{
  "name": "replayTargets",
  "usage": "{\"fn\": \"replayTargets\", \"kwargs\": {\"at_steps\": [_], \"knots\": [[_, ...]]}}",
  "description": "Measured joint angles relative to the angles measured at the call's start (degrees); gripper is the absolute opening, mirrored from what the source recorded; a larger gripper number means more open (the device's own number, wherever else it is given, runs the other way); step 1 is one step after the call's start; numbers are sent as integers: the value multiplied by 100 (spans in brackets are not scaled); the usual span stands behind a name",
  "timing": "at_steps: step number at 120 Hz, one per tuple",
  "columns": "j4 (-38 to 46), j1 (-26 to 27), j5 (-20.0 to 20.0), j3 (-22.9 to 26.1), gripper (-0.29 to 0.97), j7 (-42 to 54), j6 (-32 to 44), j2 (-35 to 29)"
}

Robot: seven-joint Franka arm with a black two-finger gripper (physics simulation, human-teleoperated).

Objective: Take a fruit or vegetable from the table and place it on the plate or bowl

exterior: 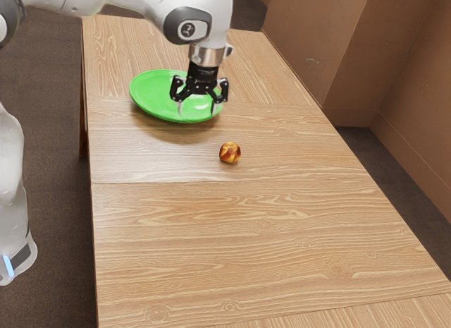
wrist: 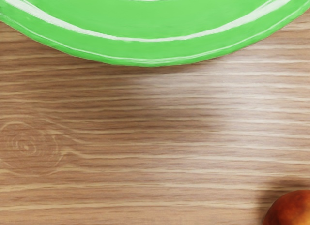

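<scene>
The arm (exterior: 141, 0) is reaching in from the exterior view's upper left toward the far end of the scene. Its wrist (exterior: 204, 54) is pointing straight down. The black fingers (exterior: 175, 95) are standing wide apart, gripping nothing.

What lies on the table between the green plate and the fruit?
Nothing: only bare table wood separates the plate and the fruit, as the exterior and wrist views show.
</scene>
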State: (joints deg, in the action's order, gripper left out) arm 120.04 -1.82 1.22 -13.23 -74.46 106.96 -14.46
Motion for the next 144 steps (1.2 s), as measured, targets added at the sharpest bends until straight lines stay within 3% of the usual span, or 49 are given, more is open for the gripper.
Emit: {"fn": "replayTargets", "kwargs": {"at_steps": [24, 101, 144], "knots": [[-68, 258, 7, 33, 68, 139, 263, 530], [-817, 343, -286, 249, 68, 377, 1098, 1691], [-852, 165, -529, 242, 68, 440, 1210, 1922]]}}
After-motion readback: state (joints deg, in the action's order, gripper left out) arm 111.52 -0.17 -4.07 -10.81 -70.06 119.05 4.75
